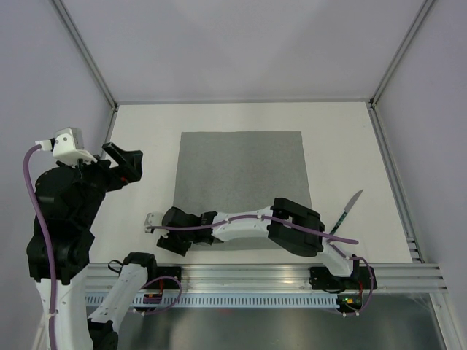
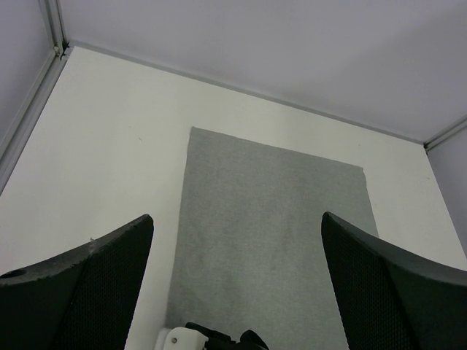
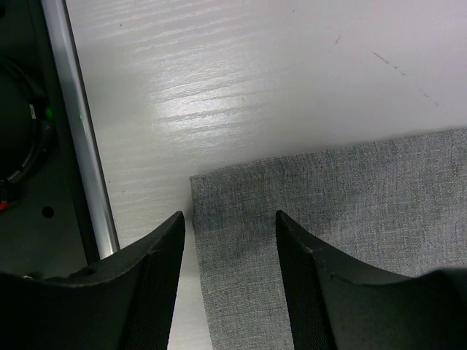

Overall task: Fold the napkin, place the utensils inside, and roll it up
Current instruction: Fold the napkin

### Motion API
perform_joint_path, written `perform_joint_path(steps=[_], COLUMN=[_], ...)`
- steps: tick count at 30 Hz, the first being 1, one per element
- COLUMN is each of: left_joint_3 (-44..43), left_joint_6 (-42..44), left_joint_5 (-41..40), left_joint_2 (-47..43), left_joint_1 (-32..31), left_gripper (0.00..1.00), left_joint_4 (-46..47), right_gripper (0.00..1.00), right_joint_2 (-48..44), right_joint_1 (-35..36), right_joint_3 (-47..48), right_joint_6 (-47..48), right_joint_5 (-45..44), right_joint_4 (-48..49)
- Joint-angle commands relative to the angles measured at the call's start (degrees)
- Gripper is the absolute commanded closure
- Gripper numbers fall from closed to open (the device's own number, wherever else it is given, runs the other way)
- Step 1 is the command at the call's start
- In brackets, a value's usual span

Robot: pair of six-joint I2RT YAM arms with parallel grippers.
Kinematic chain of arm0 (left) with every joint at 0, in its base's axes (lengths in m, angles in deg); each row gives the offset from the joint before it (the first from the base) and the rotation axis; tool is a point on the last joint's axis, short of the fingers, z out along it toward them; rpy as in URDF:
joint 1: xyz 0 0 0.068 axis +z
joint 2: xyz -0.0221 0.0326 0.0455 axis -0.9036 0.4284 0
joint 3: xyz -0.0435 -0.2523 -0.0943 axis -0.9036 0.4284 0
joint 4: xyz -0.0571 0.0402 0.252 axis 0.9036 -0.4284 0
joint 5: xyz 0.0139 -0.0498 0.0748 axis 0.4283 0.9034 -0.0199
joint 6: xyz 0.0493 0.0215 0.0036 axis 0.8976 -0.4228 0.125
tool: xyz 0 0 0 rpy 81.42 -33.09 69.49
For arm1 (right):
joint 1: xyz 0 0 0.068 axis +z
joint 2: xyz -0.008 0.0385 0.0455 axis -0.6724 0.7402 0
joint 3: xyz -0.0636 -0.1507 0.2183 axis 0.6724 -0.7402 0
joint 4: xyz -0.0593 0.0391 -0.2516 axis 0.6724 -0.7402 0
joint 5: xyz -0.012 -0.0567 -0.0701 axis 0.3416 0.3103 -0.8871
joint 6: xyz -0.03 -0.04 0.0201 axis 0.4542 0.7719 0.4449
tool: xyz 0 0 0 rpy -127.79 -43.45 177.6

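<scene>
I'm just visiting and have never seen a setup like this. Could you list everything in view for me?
napkin: one, plain grey, spread flat mid-table.
utensil: one that I can make out, dark teal with a pale tip, on the table right of the napkin, apart from it.
table: one, white, under everything.
walls: three, pale, at the left, back and right.
rail: silver metal, along the near edge.
left gripper: one, black, open, raised left of the napkin.
right gripper: one, black, open, at the napkin's near-left corner.
</scene>
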Motion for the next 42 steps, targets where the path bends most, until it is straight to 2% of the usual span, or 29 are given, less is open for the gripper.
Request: perform_joint_path(steps=[1, 9, 15, 16, 19, 24, 28, 42], left_joint_3=[0.5, 1.2, 1.7, 1.9, 1.9, 1.5, 1.3, 1.9], left_joint_6=[-0.8, -0.6, -0.6, -0.5, -0.4, -0.3, -0.5, -0.3], left_joint_5=[-0.1, -0.4, -0.5, -0.6, -0.7, -0.5, -0.3, -0.2], left_joint_2=[-0.3, -0.7, -0.8, -1.0, -1.1, -1.1, -0.9, -0.6], left_joint_1=[0.2, 0.2, 0.2, 0.2, 0.2, 0.3, 0.2, 0.2], left_gripper=[0.0, 0.0, 0.0, 0.0, 0.0, 0.0, 0.0, 0.0], left_joint_4=[-0.9, -0.9, -0.8, -0.7, -0.9, -0.9, -0.8, -0.3], right_gripper=[0.41, 0.49, 0.67, 0.73, 0.82, 0.95, 1.0, 1.0], right_joint_2=[1.9, 3.3, 4.6, 4.7, 4.5, 1.9, -0.2, -7.2], right_joint_1=[0.4, 0.4, 0.4, 0.4, 0.4, 0.3, 0.0, -3.8], right_joint_3=[2.2, 2.5, 2.2, 2.4, 2.9, 3.8, 5.3, 8.8], right_joint_6=[-1.1, -0.1, 0.6, 0.7, 1.0, 2.5, 3.2, 1.5], right_joint_5=[-0.2, -1.1, -2.4, -2.4, -2.4, -2.4, -2.2, 2.1], right_joint_4=[0.6, -0.2, -0.9, -1.0, -1.7, -2.5, -4.6, -9.5])
